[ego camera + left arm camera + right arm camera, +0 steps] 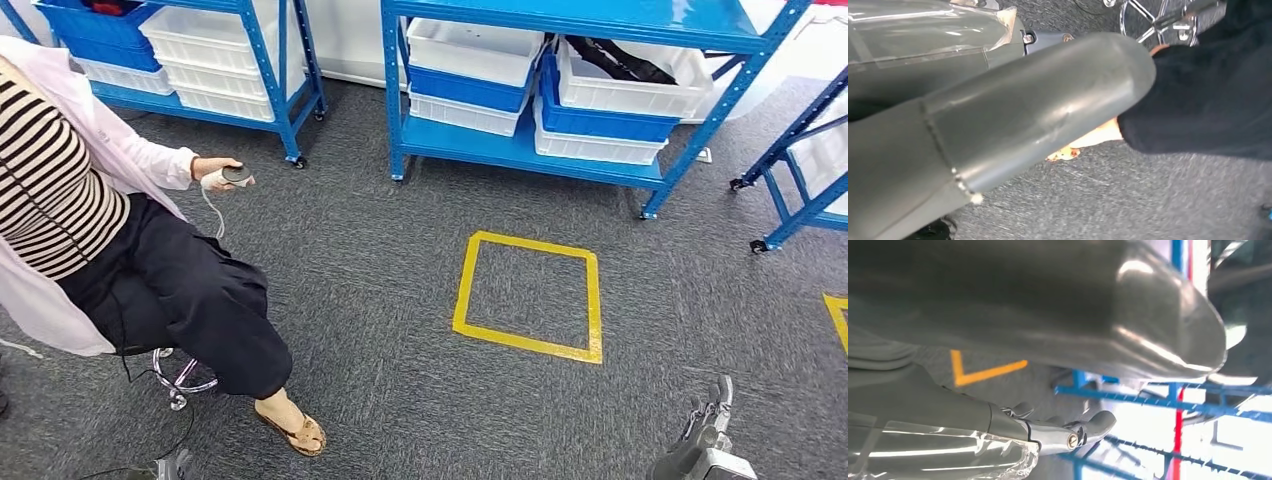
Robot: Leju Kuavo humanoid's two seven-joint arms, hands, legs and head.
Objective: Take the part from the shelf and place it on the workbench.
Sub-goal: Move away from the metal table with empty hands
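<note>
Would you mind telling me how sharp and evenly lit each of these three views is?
Head view: sharp and evenly lit, with the blue metal shelf bowed by the wide lens. Left wrist view: the grey carpet floor is streaked with motion blur. Right wrist view: background blown out white, right hand close and soft.

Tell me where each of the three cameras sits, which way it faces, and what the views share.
Head view: high on the body, looking forward and down at grey carpet, a yellow taped floor square, blue metal shelves, a seated person; the right hand shows.
Left wrist view: behind the left hand, facing carpet and the person's sandalled foot.
Right wrist view: behind the right hand, facing shelves.
Shared: yellow tape, shelves, foot.
</note>
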